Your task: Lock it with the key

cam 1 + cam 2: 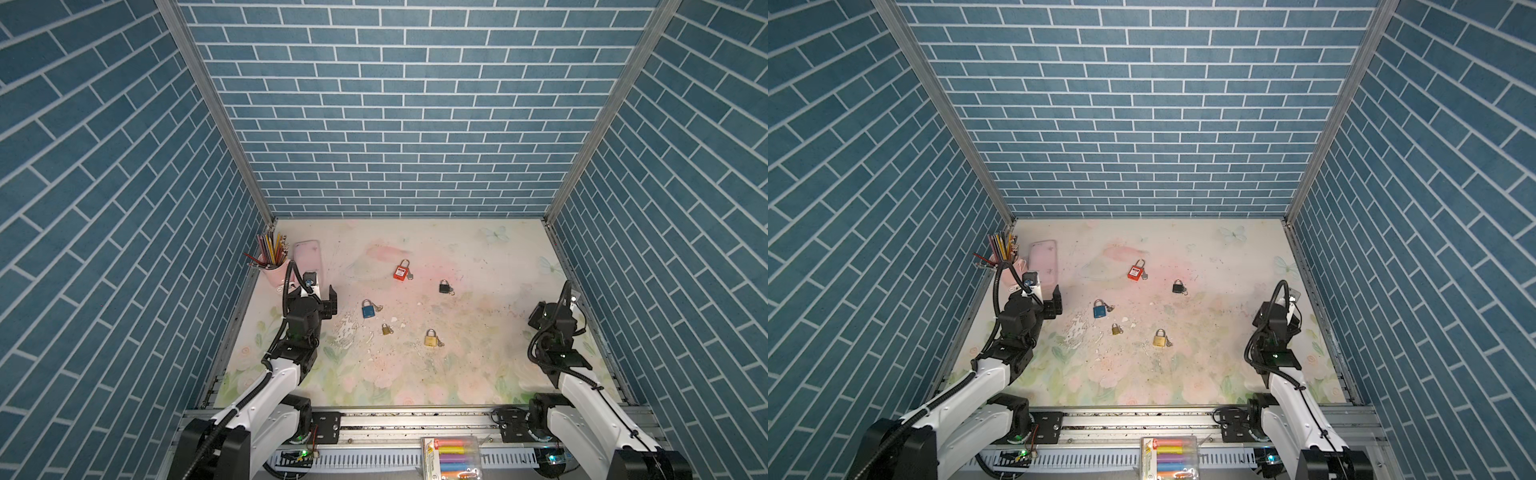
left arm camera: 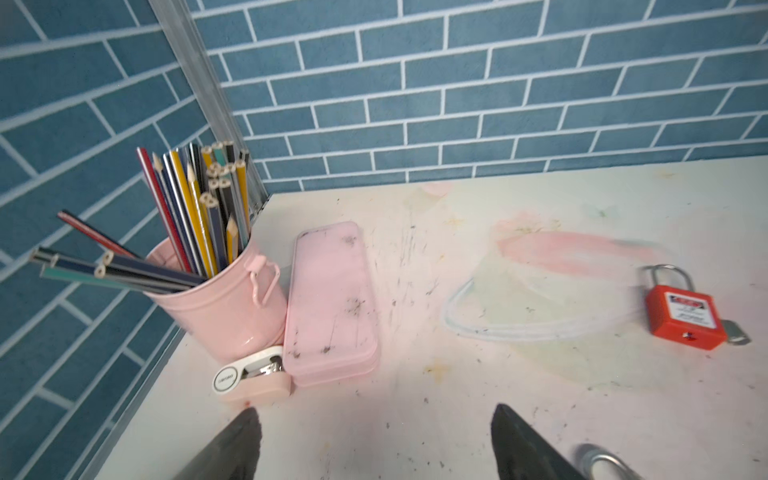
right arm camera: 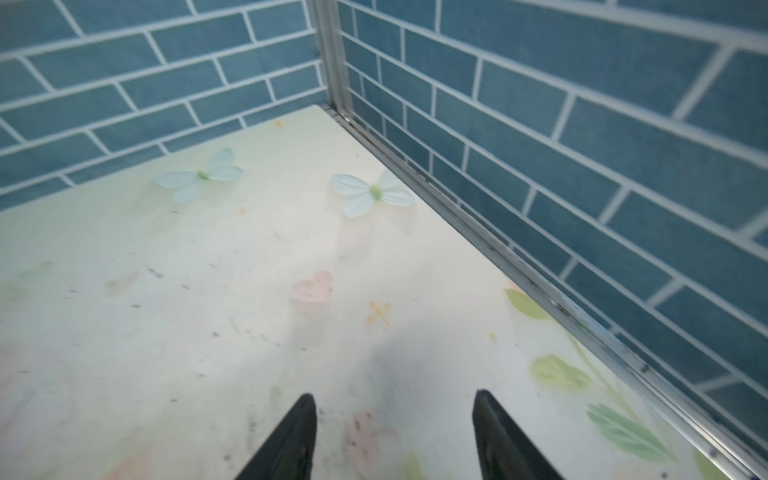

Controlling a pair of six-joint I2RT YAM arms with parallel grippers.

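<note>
Several padlocks lie on the floral table, each with a key beside it: red (image 1: 401,272), black (image 1: 444,286), blue (image 1: 367,310), small brass (image 1: 387,329) and gold (image 1: 430,338). The red padlock (image 2: 683,320) and its silver key (image 2: 737,332) also show in the left wrist view, with another lock's shackle (image 2: 602,463) at the picture's edge. My left gripper (image 1: 331,303) (image 2: 374,419) hovers left of the blue padlock, open and empty. My right gripper (image 3: 395,405) is open over bare table near the right wall, far from every lock.
A pink cup of pencils (image 1: 272,266), a pink case (image 1: 308,255) and a small pink stapler (image 2: 251,374) crowd the back left corner. A box of markers (image 1: 451,457) sits on the front rail. Blue brick walls close three sides.
</note>
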